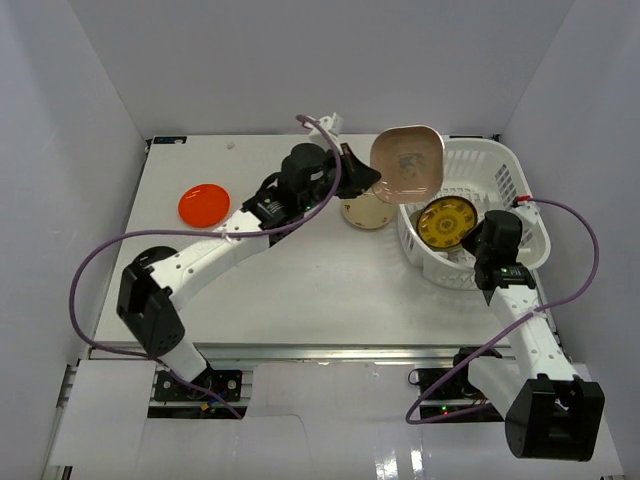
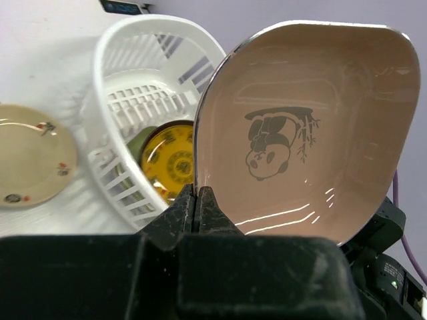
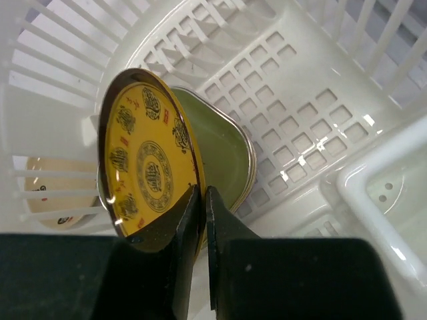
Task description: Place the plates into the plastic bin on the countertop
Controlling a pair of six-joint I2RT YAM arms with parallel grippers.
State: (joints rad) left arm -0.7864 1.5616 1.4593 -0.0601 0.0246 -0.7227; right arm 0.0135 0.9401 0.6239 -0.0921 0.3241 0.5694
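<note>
My left gripper (image 1: 372, 178) is shut on the rim of a tan square plate with a panda drawing (image 1: 408, 162). It holds the plate upright over the left rim of the white plastic bin (image 1: 520, 190). In the left wrist view the fingers (image 2: 197, 200) pinch the plate (image 2: 313, 127) at its lower edge. My right gripper (image 1: 472, 243) is inside the bin, shut on the rim of a yellow patterned plate (image 1: 447, 222), which stands tilted. The right wrist view shows the gripper (image 3: 203, 200) on the yellow plate (image 3: 147, 167), with a green plate (image 3: 223, 150) lying behind it on the bin's perforated floor (image 3: 300, 100).
A red plate (image 1: 204, 204) lies on the white countertop (image 1: 300, 290) at the left. A cream plate (image 1: 366, 210) lies next to the bin's left wall, under my left gripper, and shows in the left wrist view (image 2: 30, 157). Purple cables loop from both arms.
</note>
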